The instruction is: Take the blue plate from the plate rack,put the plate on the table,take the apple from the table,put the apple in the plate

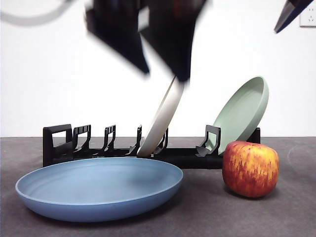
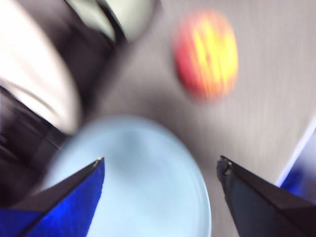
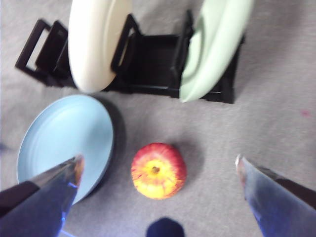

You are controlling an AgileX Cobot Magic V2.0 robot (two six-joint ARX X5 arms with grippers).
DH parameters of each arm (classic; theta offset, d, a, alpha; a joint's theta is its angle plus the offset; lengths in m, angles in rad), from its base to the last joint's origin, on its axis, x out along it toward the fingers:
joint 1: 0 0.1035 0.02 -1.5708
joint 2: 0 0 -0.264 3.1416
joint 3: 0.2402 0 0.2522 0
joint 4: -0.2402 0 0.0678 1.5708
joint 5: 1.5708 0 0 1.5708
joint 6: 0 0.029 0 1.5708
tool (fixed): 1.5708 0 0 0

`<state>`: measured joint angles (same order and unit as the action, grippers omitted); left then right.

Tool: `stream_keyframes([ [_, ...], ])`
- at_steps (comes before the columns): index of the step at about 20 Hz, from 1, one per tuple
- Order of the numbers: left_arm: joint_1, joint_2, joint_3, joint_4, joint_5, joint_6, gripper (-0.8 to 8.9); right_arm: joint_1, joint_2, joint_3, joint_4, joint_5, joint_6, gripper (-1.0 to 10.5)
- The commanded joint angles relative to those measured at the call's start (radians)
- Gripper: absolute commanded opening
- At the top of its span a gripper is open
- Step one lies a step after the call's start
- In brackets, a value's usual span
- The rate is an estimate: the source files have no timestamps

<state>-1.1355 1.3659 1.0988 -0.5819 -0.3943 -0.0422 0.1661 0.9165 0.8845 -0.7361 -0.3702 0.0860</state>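
Observation:
The blue plate (image 1: 98, 190) lies flat on the table (image 1: 207, 217) in front of the plate rack (image 1: 187, 158). The apple (image 1: 250, 169) stands on the table to the right of the plate, apart from it. My left gripper (image 2: 162, 160) is open and empty, above the blue plate (image 2: 143, 187) with the apple (image 2: 206, 54) beyond; in the front view it (image 1: 164, 74) is a blurred dark shape high at the centre. My right gripper (image 3: 159, 158) is open and empty, high above the apple (image 3: 158, 170). Its tip (image 1: 291, 15) shows at the top right corner.
A cream-white plate (image 1: 160, 121) leans in the rack's middle slot, just under my left gripper. A sage-green plate (image 1: 242, 113) leans at the rack's right end, behind the apple. The rack's left slots hold nothing.

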Motion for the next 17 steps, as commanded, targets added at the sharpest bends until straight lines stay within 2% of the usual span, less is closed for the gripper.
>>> stream_keyframes([
  [1,0.011,-0.107,0.059,-0.026,-0.031,-0.030,3.82,0.060,0.032,0.005,0.005,0.065,-0.005,6.7],
  [6,0.057,-0.310,0.196,-0.132,-0.132,-0.034,3.82,0.244,0.159,0.009,0.023,0.217,0.012,6.7],
  [10,0.077,-0.433,0.264,-0.199,-0.214,-0.034,3.79,0.340,0.306,0.009,0.068,0.292,0.012,6.7],
  [17,0.077,-0.563,0.277,-0.245,-0.235,-0.042,3.77,0.372,0.587,0.009,0.152,0.298,0.011,6.6],
])
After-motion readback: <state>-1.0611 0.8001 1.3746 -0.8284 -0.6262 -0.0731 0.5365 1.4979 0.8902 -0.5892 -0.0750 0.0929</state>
